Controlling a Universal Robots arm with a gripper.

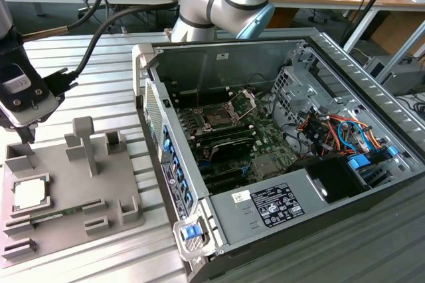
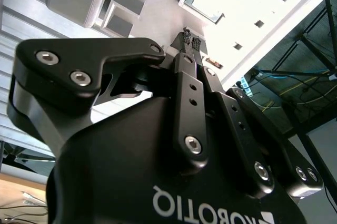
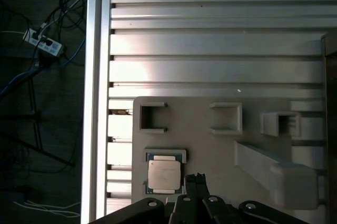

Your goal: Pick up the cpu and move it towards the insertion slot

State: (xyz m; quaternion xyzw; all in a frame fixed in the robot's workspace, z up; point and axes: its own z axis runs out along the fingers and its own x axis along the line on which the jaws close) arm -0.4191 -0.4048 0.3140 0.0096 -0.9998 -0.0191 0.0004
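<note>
Gripper point(image 3: 196, 177): fingers together, empty, beside the cpu point(image 3: 164, 175) (first wrist view).
Cpu: in gray tray point(image 1: 66, 178), exterior view's lower left.
Insertion slot point(image 1: 218, 117): exterior view's centre.

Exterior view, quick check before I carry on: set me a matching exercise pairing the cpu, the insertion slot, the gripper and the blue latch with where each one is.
Things:
1. cpu
2. insertion slot
3. gripper
4. blue latch

Places:
A. inside the open computer case
B. on the case's outer corner nearest the camera
C. in a square recess of the gray tray
D. over the gray tray, beside the cpu, holding nothing

Pairs: 1-C; 2-A; 3-D; 4-B.
</note>
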